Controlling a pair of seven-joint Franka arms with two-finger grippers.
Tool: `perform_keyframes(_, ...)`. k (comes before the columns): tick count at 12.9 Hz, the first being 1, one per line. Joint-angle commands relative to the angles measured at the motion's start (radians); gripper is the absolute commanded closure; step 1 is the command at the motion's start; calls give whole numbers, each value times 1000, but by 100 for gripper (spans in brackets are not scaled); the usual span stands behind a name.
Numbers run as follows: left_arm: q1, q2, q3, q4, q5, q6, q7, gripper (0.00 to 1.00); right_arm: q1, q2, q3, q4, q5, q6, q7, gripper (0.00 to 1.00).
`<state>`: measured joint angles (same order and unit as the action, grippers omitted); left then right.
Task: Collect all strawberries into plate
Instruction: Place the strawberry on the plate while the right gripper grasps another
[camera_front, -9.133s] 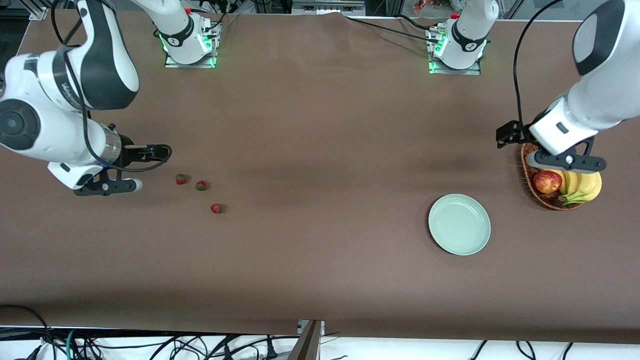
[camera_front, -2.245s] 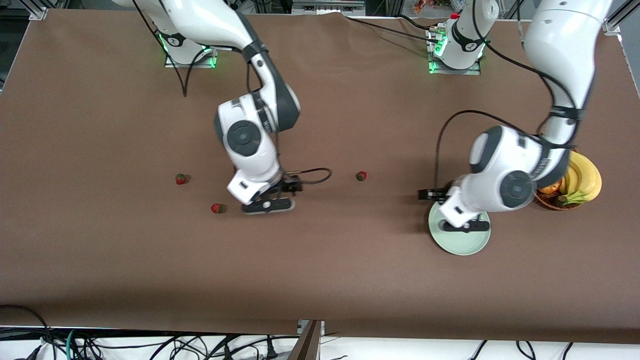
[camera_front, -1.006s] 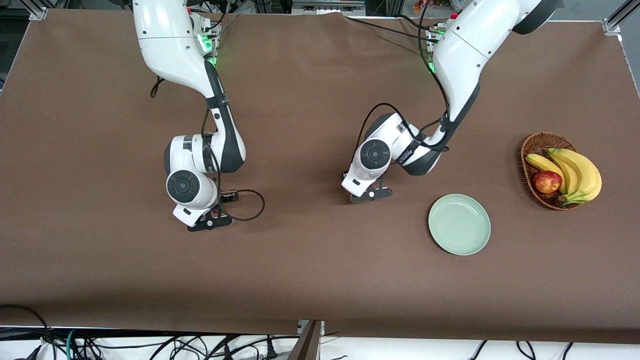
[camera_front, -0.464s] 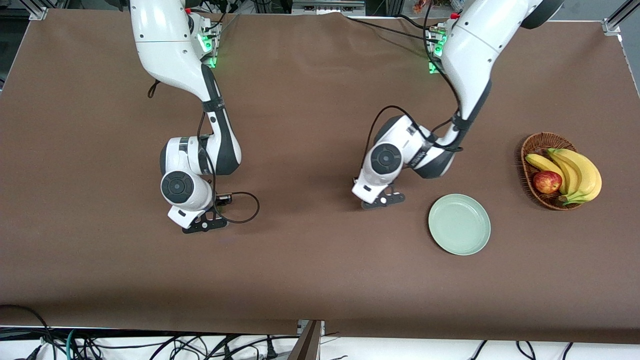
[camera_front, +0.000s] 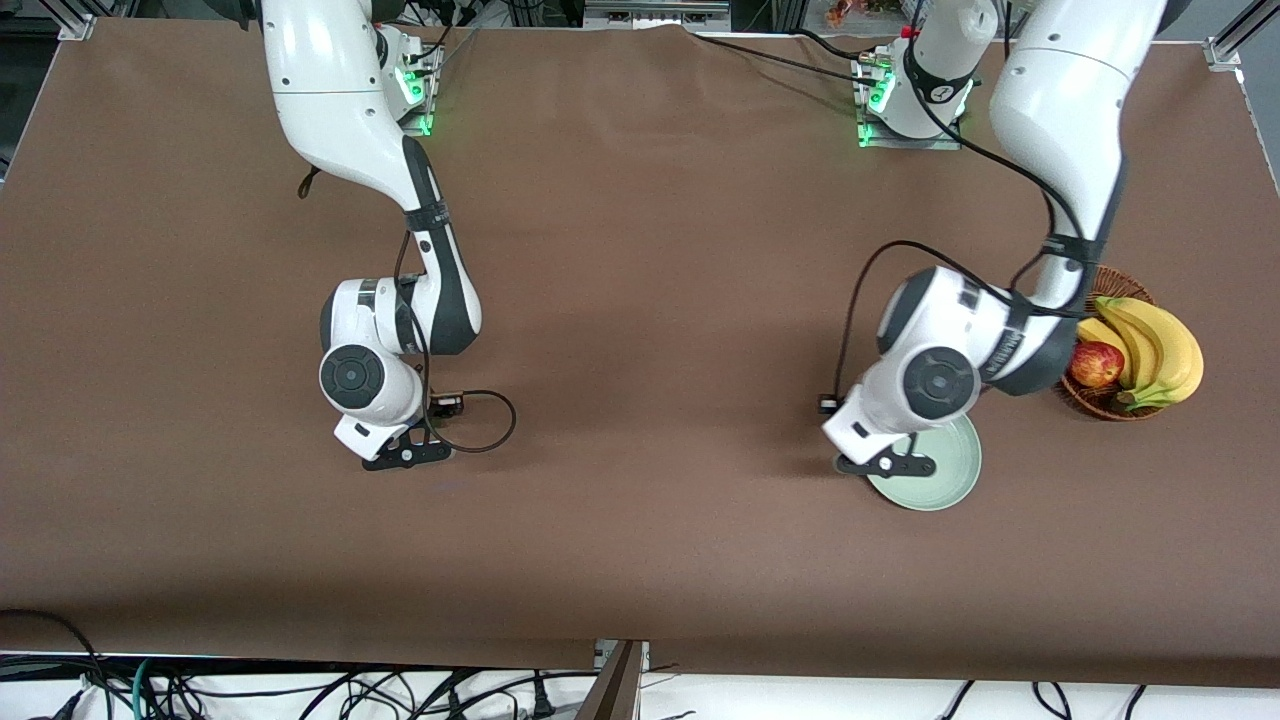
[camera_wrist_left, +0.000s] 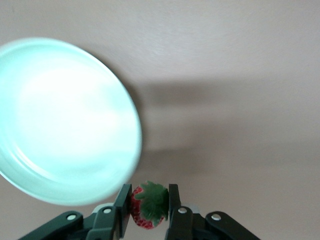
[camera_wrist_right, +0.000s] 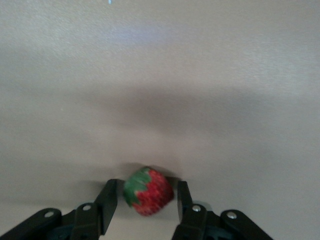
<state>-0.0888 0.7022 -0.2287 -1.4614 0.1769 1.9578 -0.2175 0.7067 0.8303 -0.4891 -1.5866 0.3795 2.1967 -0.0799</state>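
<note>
A small red strawberry (camera_wrist_left: 145, 212) with a green top is pinched in my left gripper (camera_wrist_left: 149, 190), which is shut on it. That gripper (camera_front: 885, 465) hangs over the rim of the pale green plate (camera_front: 945, 480) (camera_wrist_left: 65, 120), at the side toward the right arm's end. Low at the table, my right gripper (camera_front: 405, 455) (camera_wrist_right: 147, 184) is part open around a second strawberry (camera_wrist_right: 150, 192), one finger on each side of it. In the front view the arms hide both berries.
A brown wicker basket (camera_front: 1095, 408) with bananas (camera_front: 1160, 345) and a red-yellow apple (camera_front: 1095, 365) stands beside the plate at the left arm's end. A black cable loop (camera_front: 495, 425) hangs by the right gripper.
My left arm has swung from the table's middle to the plate, carrying its strawberry. The right gripper's fingers have closed in on the strawberry under it; that arm has come down to it.
</note>
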Motion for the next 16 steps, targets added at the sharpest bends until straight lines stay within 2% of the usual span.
perform_keyframes(1, 3, 54, 15, 38, 58, 61, 267, 71, -7, 15, 7, 23, 29, 8, 0, 48)
perform_keyframes(2, 15, 62, 22, 38, 85, 99, 350, 69, -9, 12, 6, 23, 29, 6, -7, 55)
perform_keyframes(4, 41, 78, 22, 30, 89, 133, 434, 55, -10, 7, 6, 23, 30, -3, -8, 71)
perform_keyframes(5, 41, 85, 22, 23, 88, 132, 432, 40, -4, 1, 7, 26, 36, -8, -1, 76)
perform_keyframes(6, 41, 85, 22, 23, 90, 127, 428, 7, 8, -2, 10, 39, 60, -26, 14, 80)
perform_keyframes(7, 41, 82, 22, 23, 89, 124, 428, 0, 34, -2, 9, 68, 82, -63, 66, 81)
perform_keyframes(11, 57, 56, 22, 26, 87, 92, 417, 0, 135, 4, 12, 170, 85, -121, 351, 80)
perform_keyframes(14, 66, 19, 28, 41, 78, 17, 412, 0, 148, 16, 133, 238, 85, -82, 524, 80)
perform_keyframes(16, 107, -1, 26, 41, 73, 10, 412, 0, 148, 20, 235, 252, 85, 1, 607, 80)
